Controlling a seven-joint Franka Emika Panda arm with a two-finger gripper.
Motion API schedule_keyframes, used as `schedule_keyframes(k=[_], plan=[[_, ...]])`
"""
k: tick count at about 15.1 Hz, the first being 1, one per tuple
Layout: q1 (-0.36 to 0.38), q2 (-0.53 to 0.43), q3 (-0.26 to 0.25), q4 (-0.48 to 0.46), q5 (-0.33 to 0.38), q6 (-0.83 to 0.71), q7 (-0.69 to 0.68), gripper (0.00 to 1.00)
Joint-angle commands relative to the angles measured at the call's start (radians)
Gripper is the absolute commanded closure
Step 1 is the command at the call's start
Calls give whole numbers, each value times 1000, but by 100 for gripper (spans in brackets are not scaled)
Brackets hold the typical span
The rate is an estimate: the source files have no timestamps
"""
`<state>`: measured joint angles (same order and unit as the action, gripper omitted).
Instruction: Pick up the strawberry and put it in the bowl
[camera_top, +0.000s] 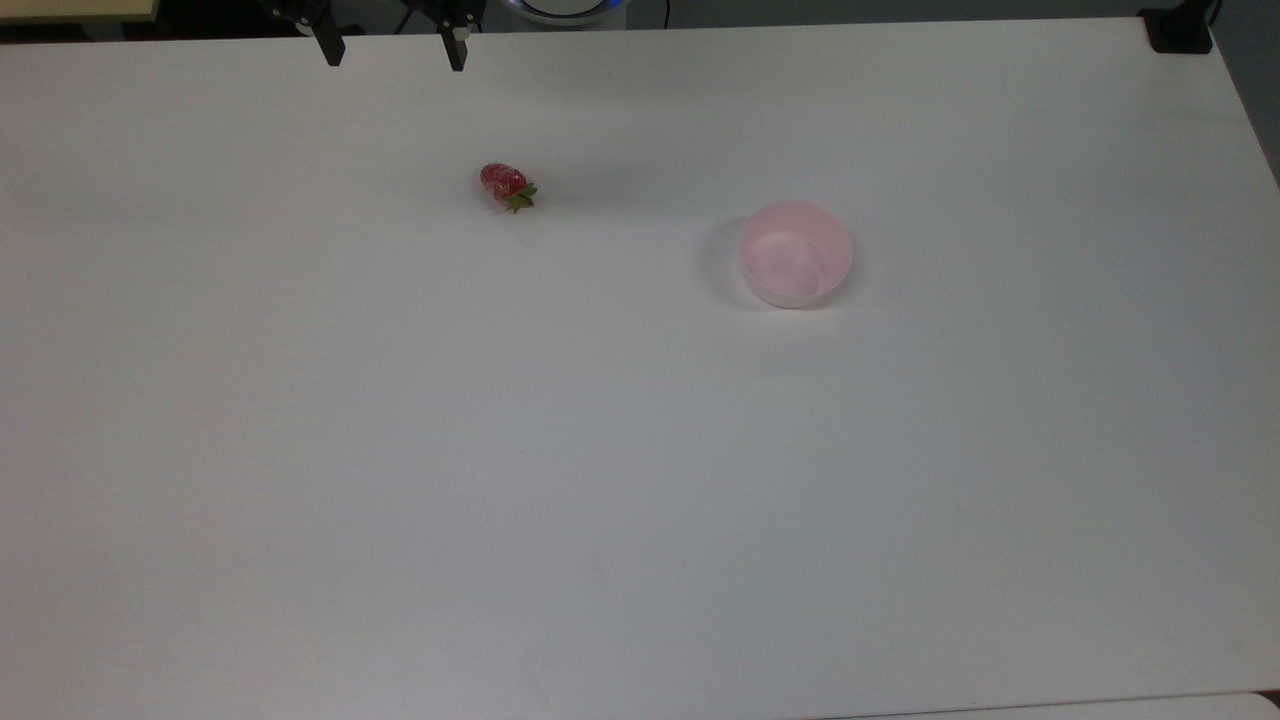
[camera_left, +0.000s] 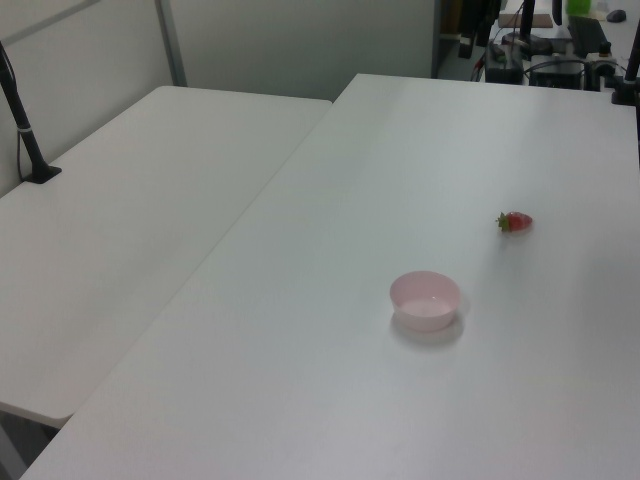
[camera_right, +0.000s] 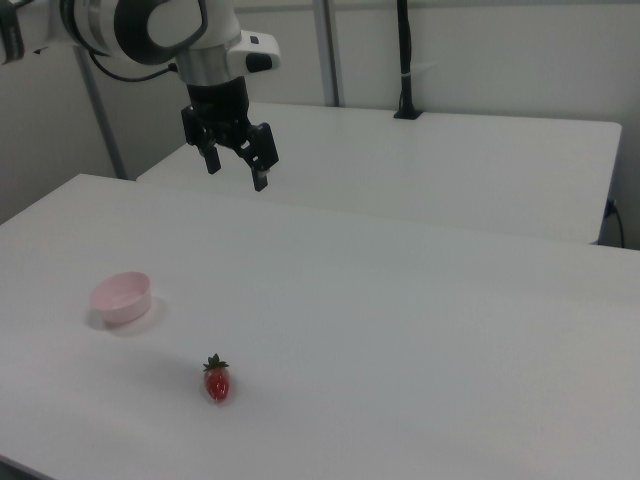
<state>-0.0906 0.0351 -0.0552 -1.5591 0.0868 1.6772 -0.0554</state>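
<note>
Spreading across all three views, the white desk carries just two small things. Above it hangs the arm, high off the surface, with its gripper pointing down and the two black fingers spread wide with nothing between them; in the top view they poke in over the far edge of the desk, toward the top view's left.

Next in size is the pink bowl, upright and with nothing in it, standing on the far half of the desk, toward the top view's right.

Smallest is the strawberry, lying on its side on the bare surface, well apart from the bowl and on the top view's left of it. Its long axis runs slantwise in the top view, red tip toward the far edge, green cap toward the near edge and slightly toward the bowl.

By my reading, the pick has not begun. The berry lies below the open fingers, a little toward the near edge and the top view's right of them, so the gripper likely has to shift that way and drop a good distance, closing across the berry's short width.
</note>
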Motion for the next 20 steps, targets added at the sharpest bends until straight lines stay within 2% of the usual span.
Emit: schedule_keyframes(k=[1,20], plan=[[0,-23,-3,1,21,-34,-21,0],[11,-12,8,1,5,-47,-20,0]])
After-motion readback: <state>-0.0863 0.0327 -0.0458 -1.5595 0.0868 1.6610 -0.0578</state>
